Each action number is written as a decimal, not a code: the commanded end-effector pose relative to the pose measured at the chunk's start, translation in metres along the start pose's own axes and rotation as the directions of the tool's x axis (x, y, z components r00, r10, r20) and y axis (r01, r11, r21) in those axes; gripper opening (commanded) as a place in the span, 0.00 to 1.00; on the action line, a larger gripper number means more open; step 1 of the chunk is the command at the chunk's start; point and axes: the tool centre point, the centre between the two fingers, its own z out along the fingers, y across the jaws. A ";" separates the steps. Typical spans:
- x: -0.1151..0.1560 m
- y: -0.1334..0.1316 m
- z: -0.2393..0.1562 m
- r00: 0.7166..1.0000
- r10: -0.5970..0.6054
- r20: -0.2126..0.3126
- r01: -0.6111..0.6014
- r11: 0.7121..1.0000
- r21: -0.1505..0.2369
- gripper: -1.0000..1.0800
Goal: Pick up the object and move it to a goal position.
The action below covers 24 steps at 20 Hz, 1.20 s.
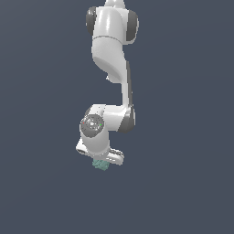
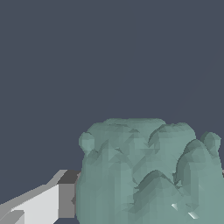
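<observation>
The object [image 1: 100, 165] is a small teal-green knobbly block, seen just under the white hand in the exterior view. My gripper [image 1: 101, 162] points down over it, and the block sits between the fingers. In the wrist view the block [image 2: 144, 170] fills the lower half of the picture. One white finger [image 2: 43, 203] with a dark pad rests against its side. The other finger is out of frame. The jaws look closed on the block. I cannot tell whether the block touches the floor.
The white arm [image 1: 112, 50] reaches down from the top of the exterior view. Around it is only a flat, dark grey-blue surface [image 1: 183, 183]. No goal marker shows.
</observation>
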 end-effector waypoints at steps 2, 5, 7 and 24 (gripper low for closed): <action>0.000 0.000 0.000 1.000 0.000 0.000 0.000 1.000 0.000 0.00; -0.001 0.001 -0.002 1.000 0.000 0.000 0.000 1.000 0.000 0.00; -0.002 0.002 -0.004 1.000 0.000 0.000 0.000 1.000 0.000 0.00; -0.042 0.041 -0.088 1.000 0.000 0.000 0.000 1.000 0.001 0.00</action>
